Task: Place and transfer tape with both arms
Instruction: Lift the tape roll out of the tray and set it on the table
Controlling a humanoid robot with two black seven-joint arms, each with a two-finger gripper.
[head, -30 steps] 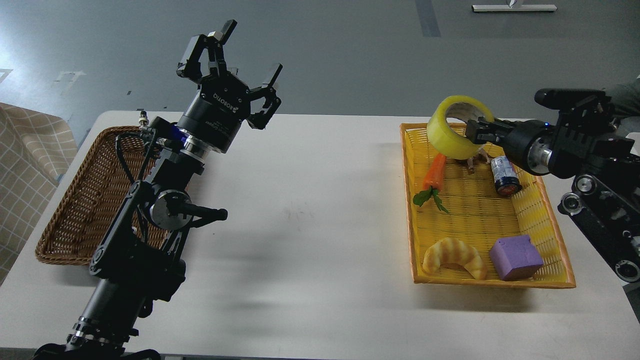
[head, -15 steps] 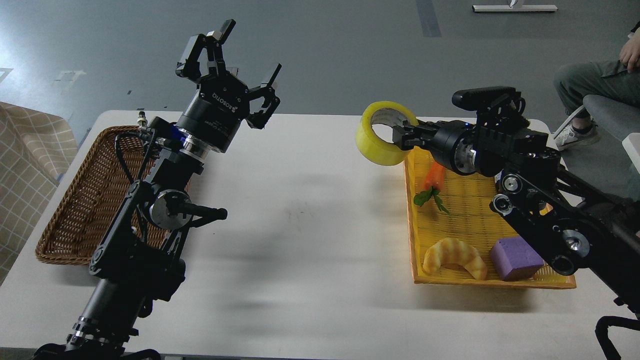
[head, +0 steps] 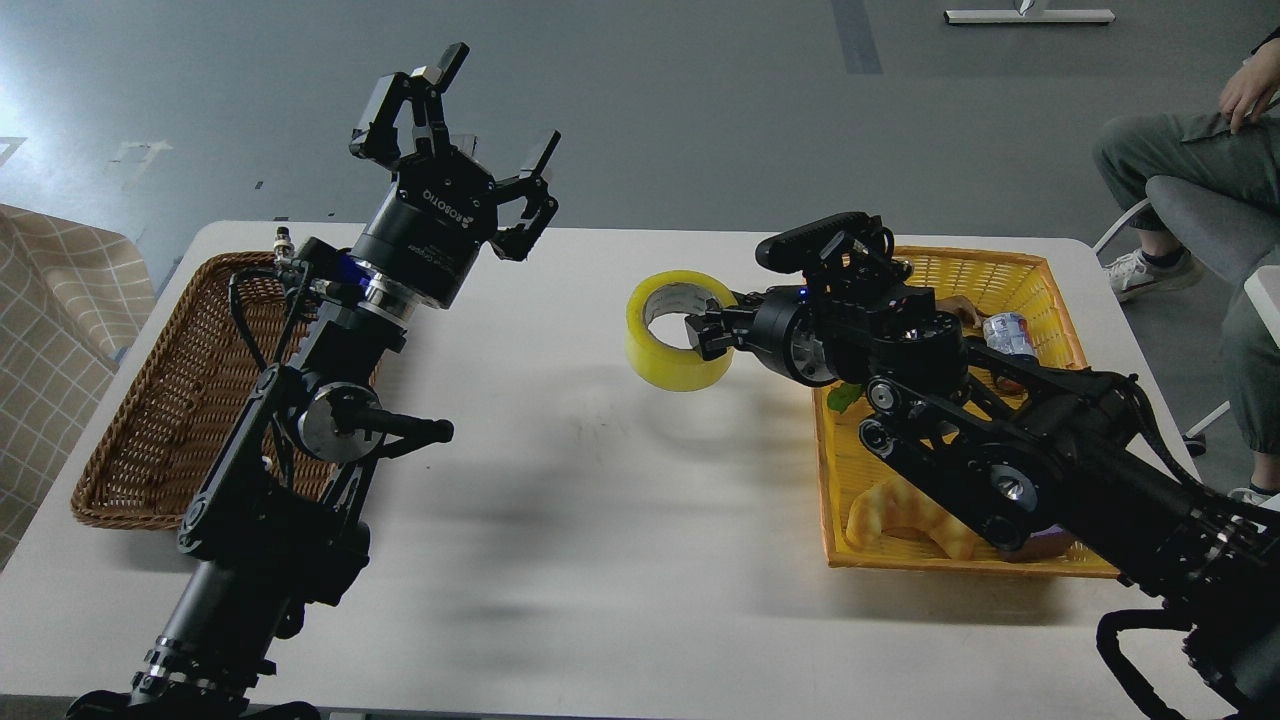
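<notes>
The yellow tape roll (head: 680, 330) with a grey-white core hangs in the air over the middle of the white table (head: 600, 500), tilted with its hole facing up and toward me. My right gripper (head: 708, 335) is shut on the roll's right wall, one finger inside the hole. My right arm (head: 1000, 450) reaches in from the right across the yellow basket. My left gripper (head: 495, 125) is open and empty, raised high at the back left, well left of the tape.
A yellow basket (head: 1010, 265) at the right holds a croissant (head: 905, 515), a small bottle (head: 1005, 335) and other items partly hidden by my arm. A brown wicker basket (head: 160, 400) lies at the left. A seated person (head: 1200, 170) is at the far right.
My right arm has carried the tape from above the yellow basket leftward and down toward the table's middle. The left arm has stayed still.
</notes>
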